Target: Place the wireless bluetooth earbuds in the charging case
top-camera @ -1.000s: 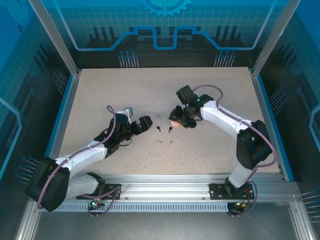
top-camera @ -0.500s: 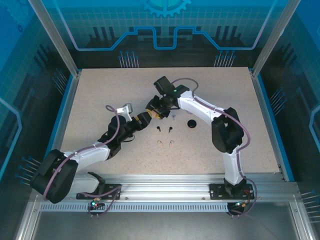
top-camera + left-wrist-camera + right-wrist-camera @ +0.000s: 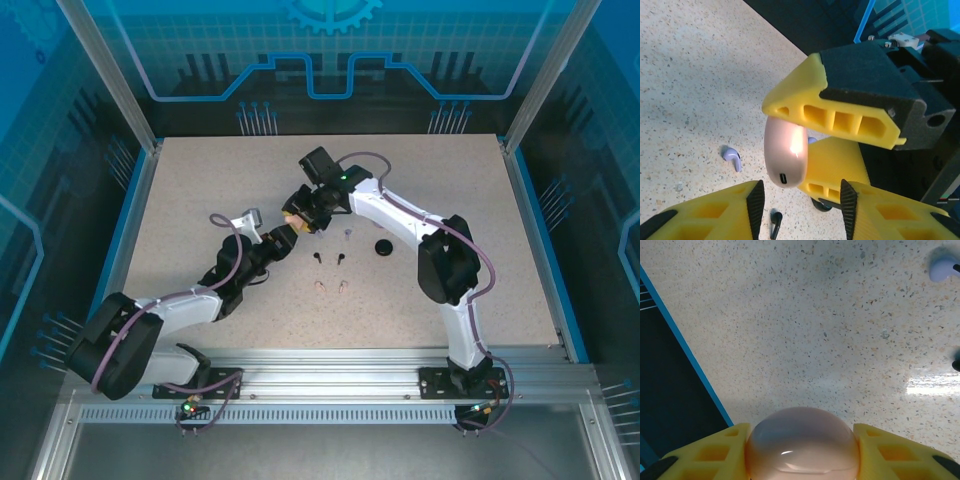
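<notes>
Bare tabletop [image 3: 200,190] around clustered earbuds [image 3: 341,259]

The top camera sits high behind the arm bases and looks down on the whole table [image 3: 180,200], with the bases at 6 o'clock. The left wrist camera is close in. It faces past its own fingers [image 3: 715,212] at 6 o'clock toward the case [image 3: 785,155] at centre, with table at 10 o'clock. The right wrist camera looks down on the table from near, the case [image 3: 802,440] at 6 o'clock. Both wrist views share the case and a lavender bud [image 3: 732,156], which the right one has at 1 o'clock.
</notes>
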